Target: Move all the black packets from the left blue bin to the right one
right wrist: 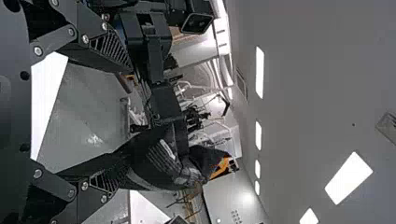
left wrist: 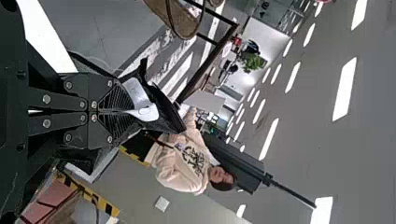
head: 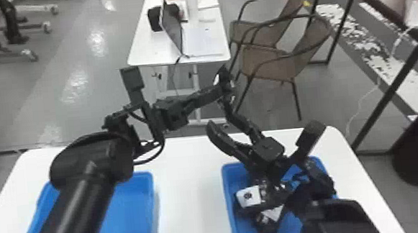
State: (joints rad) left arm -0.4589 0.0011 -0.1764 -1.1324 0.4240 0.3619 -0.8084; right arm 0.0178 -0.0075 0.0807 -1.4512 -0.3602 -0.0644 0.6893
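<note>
A grey floor (head: 79, 82) is spread around a white bench (head: 189, 184), with brown chairs (head: 268, 58) placed beyond its far edge. Toward the left edge, the left blue bin (head: 130, 218) is partly blocked by the left arm (head: 79, 208); toward the right, black packets (head: 249, 196) are held in the right blue bin (head: 226, 185), partly hidden by the right arm (head: 336, 218). Past the far edge, a black packet (left wrist: 163, 107) is pinched by the left claw (head: 220, 85); the right claw (head: 219, 110) is spread wide nearby.

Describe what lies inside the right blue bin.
Black packets with white patches lie in the right blue bin. The right arm covers much of its right side; what lies there is hidden.
</note>
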